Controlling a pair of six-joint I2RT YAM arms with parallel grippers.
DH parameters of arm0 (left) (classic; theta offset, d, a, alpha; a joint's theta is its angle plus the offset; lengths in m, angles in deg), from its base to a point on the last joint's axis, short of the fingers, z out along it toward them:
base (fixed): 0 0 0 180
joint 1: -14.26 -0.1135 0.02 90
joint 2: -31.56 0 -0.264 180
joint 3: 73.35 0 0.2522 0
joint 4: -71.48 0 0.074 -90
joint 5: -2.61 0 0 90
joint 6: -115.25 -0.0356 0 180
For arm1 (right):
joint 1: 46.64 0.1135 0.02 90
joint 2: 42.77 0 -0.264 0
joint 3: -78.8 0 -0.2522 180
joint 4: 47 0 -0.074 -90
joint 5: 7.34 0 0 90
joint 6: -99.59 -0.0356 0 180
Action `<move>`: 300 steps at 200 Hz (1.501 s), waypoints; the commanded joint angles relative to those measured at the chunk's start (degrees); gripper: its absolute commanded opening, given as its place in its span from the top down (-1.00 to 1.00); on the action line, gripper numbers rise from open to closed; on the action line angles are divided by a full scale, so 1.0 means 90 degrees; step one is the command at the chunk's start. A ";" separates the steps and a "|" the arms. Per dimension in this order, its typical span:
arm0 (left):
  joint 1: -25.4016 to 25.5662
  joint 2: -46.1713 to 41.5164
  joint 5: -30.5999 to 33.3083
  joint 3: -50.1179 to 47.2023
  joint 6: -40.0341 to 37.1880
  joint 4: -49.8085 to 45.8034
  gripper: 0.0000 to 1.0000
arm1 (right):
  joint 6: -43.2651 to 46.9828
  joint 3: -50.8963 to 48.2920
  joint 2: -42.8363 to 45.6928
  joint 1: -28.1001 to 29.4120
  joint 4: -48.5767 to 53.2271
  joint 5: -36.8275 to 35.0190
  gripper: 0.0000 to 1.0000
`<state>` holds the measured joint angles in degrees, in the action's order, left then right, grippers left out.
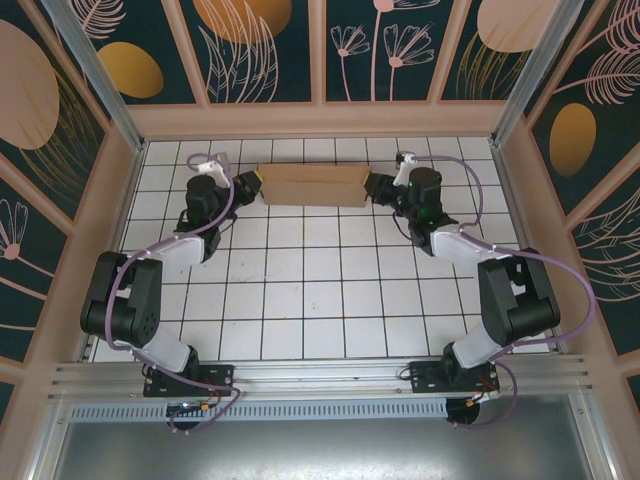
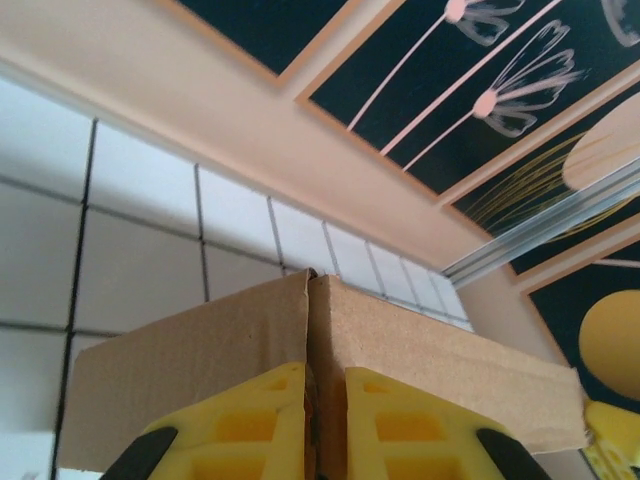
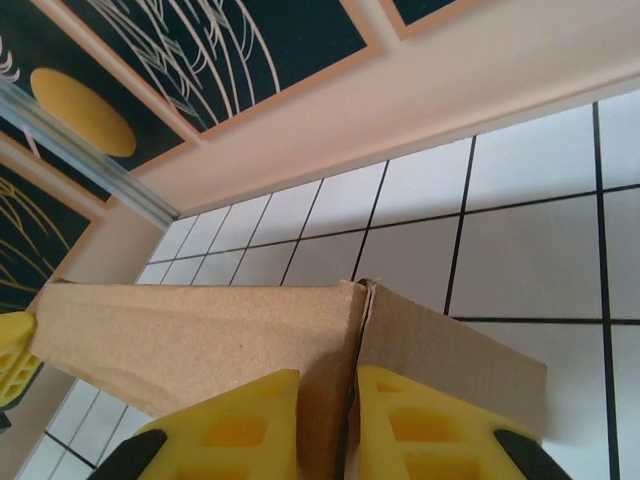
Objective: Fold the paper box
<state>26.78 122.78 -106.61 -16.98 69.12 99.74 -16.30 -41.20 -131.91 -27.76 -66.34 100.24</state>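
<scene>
Left fingers: the yellow fingers of my left gripper are clenched on an upright cardboard seam where two panels meet at the box's left end. Card fills the slit between them.
Right fingers: my right gripper does the same at the opposite end, its pads pinched tight on the corner seam.
Box: the paper box is a long, shallow brown shape spanned between the two grippers, with its side walls standing. I cannot tell whether its underside rests on the tiles.
Place: it is over the tiled worktop, close to the far edge and about midway between the far corners.
Arms: both reach forward and turn inward, so the grippers face each other along the box's length.
Step in hand: I judge this to be squaring or pressing home the end walls, late in the fold.
Doing it well: I would match the two pinches and move both wrists together, pushing only along the long axis so the box neither racks nor bows. I would check both seams through the wrist cameras for tabs creeping out.
Risk: an uneven squeeze could crease a wall. Letting go of one end first might let that end spring open.
</scene>
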 commanded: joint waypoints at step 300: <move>0.0608 0.1193 0.1085 0.0496 -0.0970 -0.2852 0.25 | 0.0136 0.0998 -0.1980 0.0450 0.2741 -0.0919 0.39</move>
<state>31.98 129.56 -97.11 -15.85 63.22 77.62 -16.43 -34.45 -145.77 -23.54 -47.61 92.07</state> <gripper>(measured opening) 0.370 0.309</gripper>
